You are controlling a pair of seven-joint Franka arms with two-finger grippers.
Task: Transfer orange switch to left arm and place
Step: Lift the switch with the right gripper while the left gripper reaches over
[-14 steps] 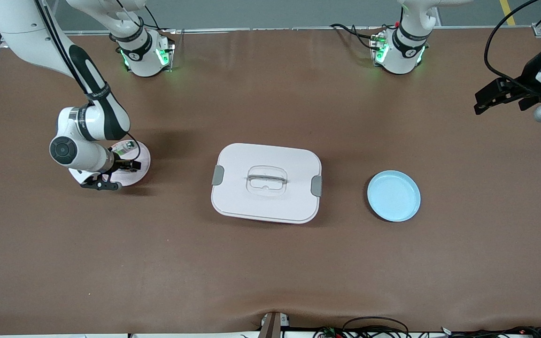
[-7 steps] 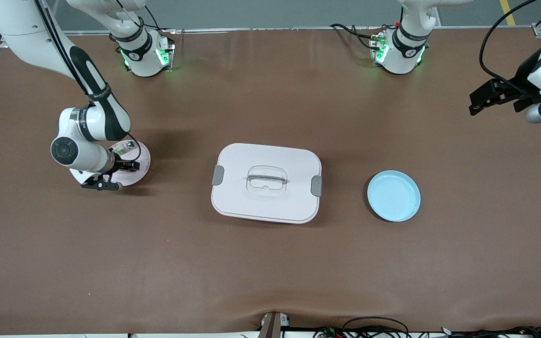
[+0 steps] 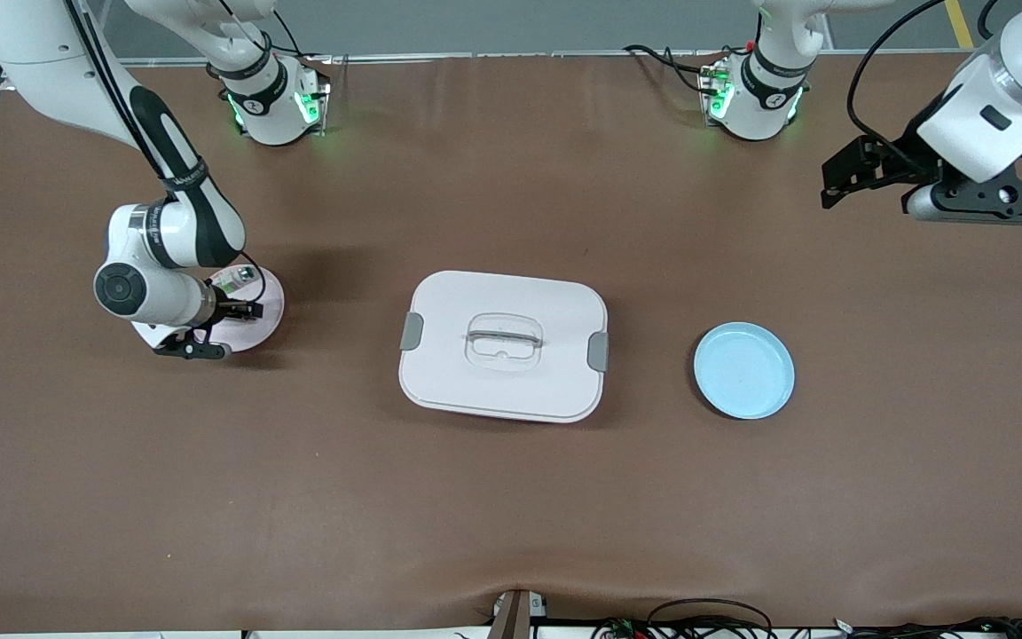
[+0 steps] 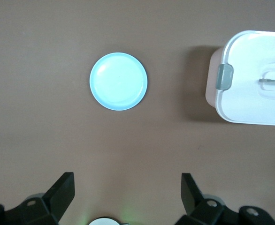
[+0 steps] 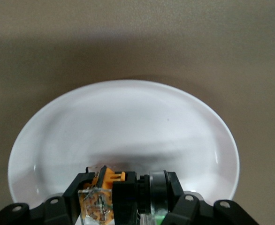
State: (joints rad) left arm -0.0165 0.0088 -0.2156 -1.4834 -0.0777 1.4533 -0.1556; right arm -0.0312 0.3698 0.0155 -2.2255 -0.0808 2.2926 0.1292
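The orange switch point(image 5: 110, 178), a small black block with an orange band and a clear end, sits between the fingers of my right gripper point(image 5: 128, 187). That gripper point(image 3: 240, 311) is low over the pale pink plate point(image 3: 269, 312) at the right arm's end of the table, shut on the switch. The big white box point(image 3: 504, 346) with grey clips stands in the middle of the table. My left gripper point(image 3: 844, 176) hangs high over bare table at the left arm's end. It is open with nothing between its fingers point(image 4: 61, 191).
A light blue plate point(image 3: 743, 370) lies between the box and the left arm's end, and it also shows in the left wrist view as the blue plate point(image 4: 118, 81) beside the box point(image 4: 255, 75). A small green-and-clear part point(image 3: 234, 282) rests on the pink plate.
My right gripper has closed on the orange switch over the pink plate. The left arm has swung in from the table's end toward the middle, still open.
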